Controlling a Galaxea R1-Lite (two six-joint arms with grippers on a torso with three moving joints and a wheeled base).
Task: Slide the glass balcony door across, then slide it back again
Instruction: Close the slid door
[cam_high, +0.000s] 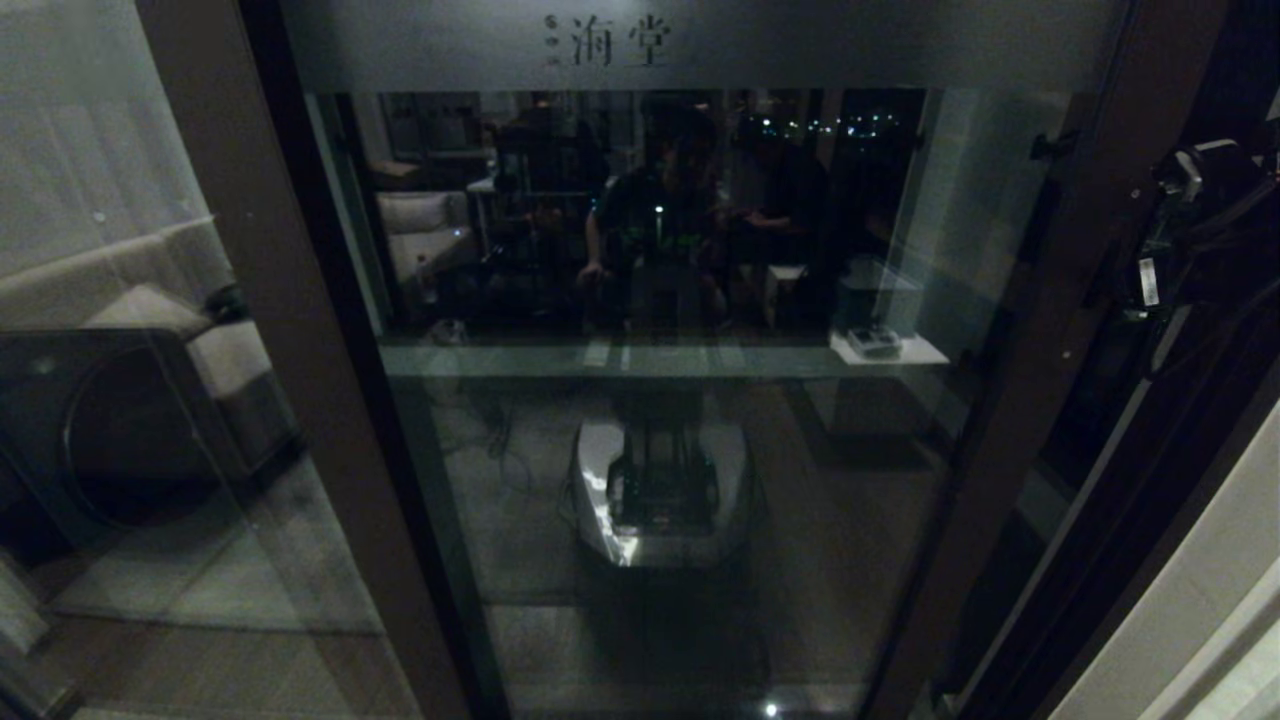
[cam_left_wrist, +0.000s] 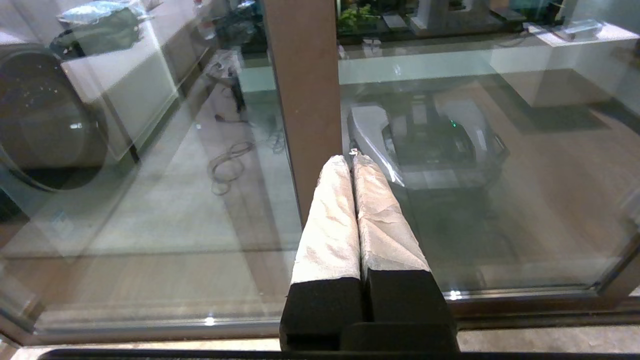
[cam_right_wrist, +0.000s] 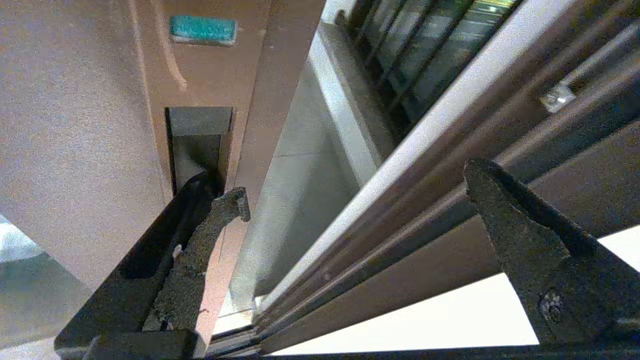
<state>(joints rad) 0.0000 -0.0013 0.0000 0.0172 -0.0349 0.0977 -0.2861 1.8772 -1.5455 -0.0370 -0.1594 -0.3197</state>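
The glass balcony door (cam_high: 650, 300), with Chinese characters on its frosted top strip, fills the middle of the head view. Its brown right stile (cam_right_wrist: 90, 125) carries the slim black recessed handle (cam_right_wrist: 200, 140). My right gripper (cam_right_wrist: 357, 185) is open wide. One of its fingers (cam_right_wrist: 220, 210) is hooked into the handle recess; the other stands apart over the door frame's rails. A narrow gap (cam_right_wrist: 295, 190) shows between the door's edge and the frame. My right arm (cam_high: 1200, 200) reaches in at the upper right. My left gripper (cam_left_wrist: 351, 159) is shut on nothing, low before a brown stile (cam_left_wrist: 305, 90).
A plain glass panel on the left shows a washing machine (cam_high: 100, 430) behind it. A black-barred railing (cam_right_wrist: 425, 50) lies beyond the gap. A white wall (cam_high: 1180, 600) stands at the right. The floor track (cam_left_wrist: 500, 305) runs under the glass, which mirrors my own base (cam_high: 660, 480).
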